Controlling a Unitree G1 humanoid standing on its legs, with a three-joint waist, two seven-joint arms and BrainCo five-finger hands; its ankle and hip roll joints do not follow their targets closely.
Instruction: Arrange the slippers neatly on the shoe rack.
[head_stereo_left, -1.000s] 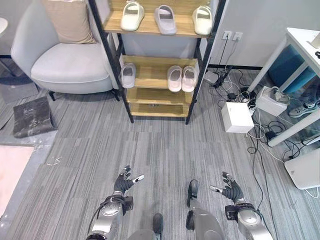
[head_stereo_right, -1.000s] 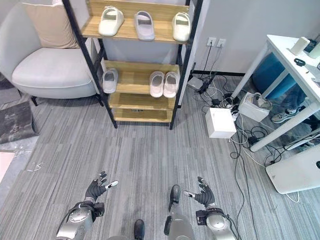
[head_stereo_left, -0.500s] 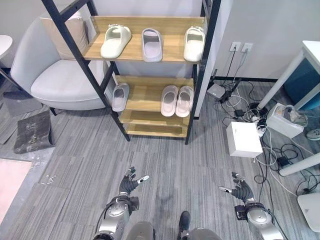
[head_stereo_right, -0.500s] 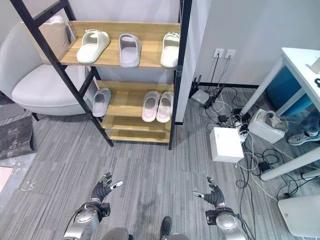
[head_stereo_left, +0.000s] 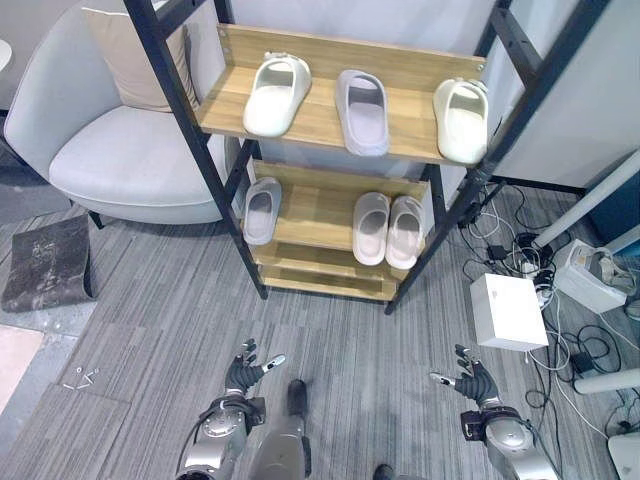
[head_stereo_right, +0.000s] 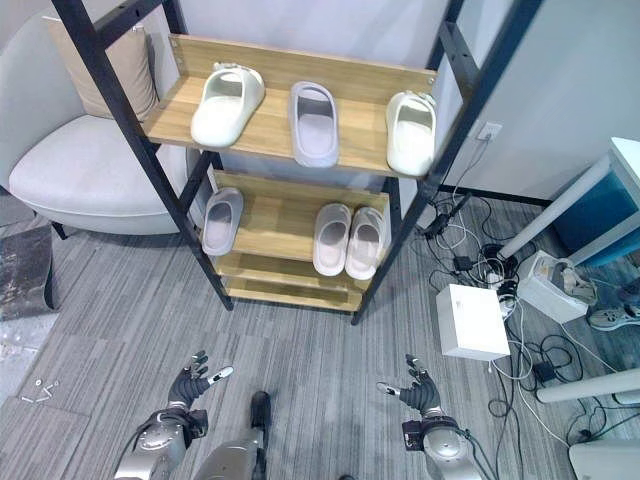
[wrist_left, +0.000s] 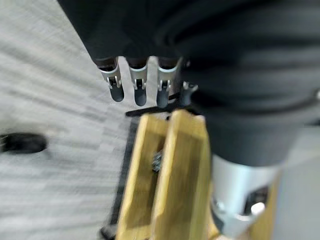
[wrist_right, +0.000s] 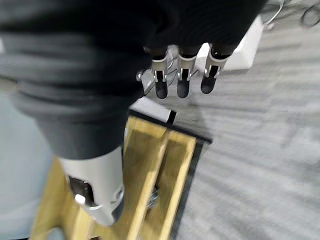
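Note:
The black-framed wooden shoe rack (head_stereo_left: 318, 128) stands ahead. Its upper shelf carries a cream slipper (head_stereo_left: 271, 95), a lavender slipper (head_stereo_left: 363, 98) and another cream slipper (head_stereo_left: 462, 120), spaced apart. One grey slipper (head_stereo_left: 263, 210) lies at the left of the middle shelf. A pale pink pair (head_stereo_left: 388, 229) sits side by side at its right. The lowest shelf (head_stereo_left: 320, 285) holds a small grey object. My left hand (head_stereo_left: 245, 375) and right hand (head_stereo_left: 472, 382) hang low over the carpet, well short of the rack. Both are open and hold nothing, as the straight fingers (wrist_left: 135, 87) and fingers (wrist_right: 180, 80) show.
A grey armchair (head_stereo_left: 130, 150) with a beige cushion stands left of the rack. A dark mat (head_stereo_left: 45, 265) lies on the carpet at the left. At the right are a white box (head_stereo_left: 508, 310), tangled cables (head_stereo_left: 555, 340) and a white table leg (head_stereo_left: 590, 200).
The whole view has shifted: the rack now looks larger and nearer, so the camera has moved toward it. Both hands remain open and low.

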